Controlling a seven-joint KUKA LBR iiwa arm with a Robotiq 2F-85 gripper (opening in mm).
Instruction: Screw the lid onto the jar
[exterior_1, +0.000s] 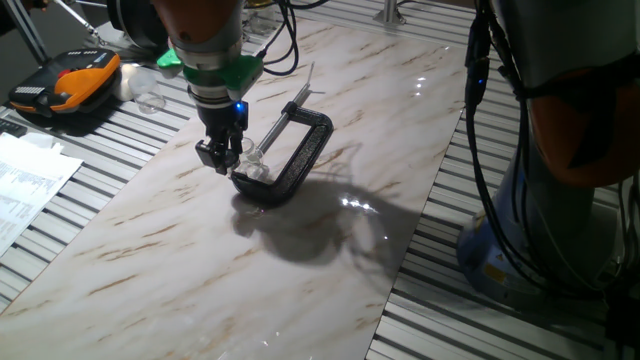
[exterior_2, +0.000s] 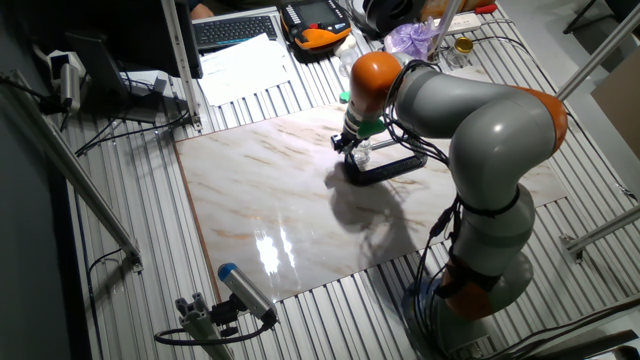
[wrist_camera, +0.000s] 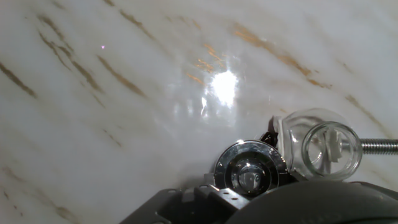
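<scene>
Marble-look tabletop (exterior_1: 180, 250), black C-clamp (exterior_1: 300, 150) pinning the jar (wrist_camera: 323, 151) by its screw rod (wrist_camera: 378, 147); gripper (exterior_1: 222, 160) seems clenched on the lid (wrist_camera: 250, 169), just beside the jar mouth; centre lid squarely over rim before twisting

Marble slab (exterior_1: 300, 270) lies on slatted tabletop (exterior_1: 100, 130). C-clamp (exterior_1: 300, 150) lies flat near slab's middle, toward its far edge, screw rod (exterior_1: 275, 125) pointing at that edge. Jar (exterior_1: 255, 165) sits inside clamp's mouth, at rod's tip. Gripper (exterior_1: 222, 158) hangs just left of jar, w/ lid (wrist_camera: 249, 169) at its tip; in hand view lid is just beside jar (wrist_camera: 326, 152), left of it. Off slab, near tabletop's far-left corner: meter (exterior_1: 65, 85), papers (exterior_1: 30, 180) in front of it.
</scene>
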